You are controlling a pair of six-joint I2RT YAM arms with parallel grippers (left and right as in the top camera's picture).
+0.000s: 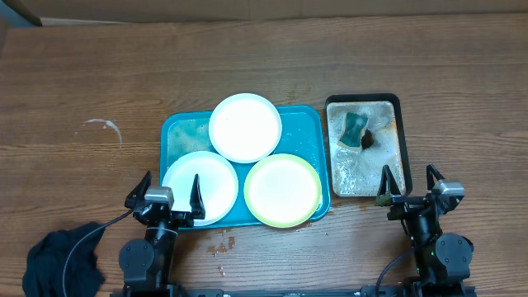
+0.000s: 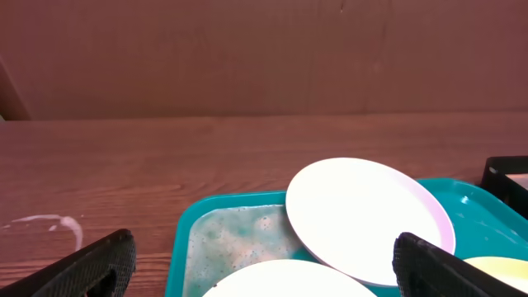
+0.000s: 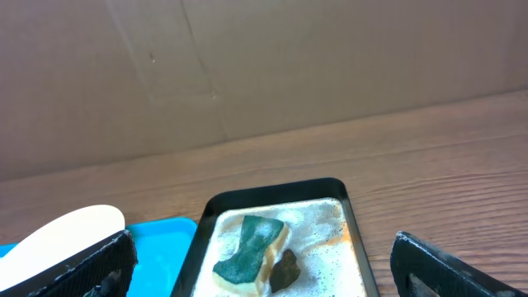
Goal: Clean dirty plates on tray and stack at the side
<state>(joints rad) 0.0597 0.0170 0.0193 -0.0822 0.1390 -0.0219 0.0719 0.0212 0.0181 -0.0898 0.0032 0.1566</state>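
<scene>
Three plates lie on the teal tray point(image 1: 177, 132): a white one at the back point(image 1: 245, 126), a white one at front left point(image 1: 200, 186) and a yellow-green one at front right point(image 1: 282, 189). The back plate lies right beside both front ones. My left gripper point(image 1: 172, 194) stands open at the tray's front left edge, over the front white plate point(image 2: 289, 285). In the left wrist view the back plate point(image 2: 363, 214) sits to the right of a soapy patch of tray point(image 2: 239, 239). My right gripper point(image 1: 410, 186) is open near the front of the black tray point(image 1: 363, 101), holding nothing.
The black tray point(image 3: 272, 194) holds foamy water, a green-and-yellow sponge point(image 3: 250, 252) and a brown lump point(image 3: 285, 270). A dark cloth point(image 1: 62, 260) lies at front left. A white smear point(image 1: 103, 128) marks the table left of the teal tray, and brown drips point(image 1: 221, 245) lie before it.
</scene>
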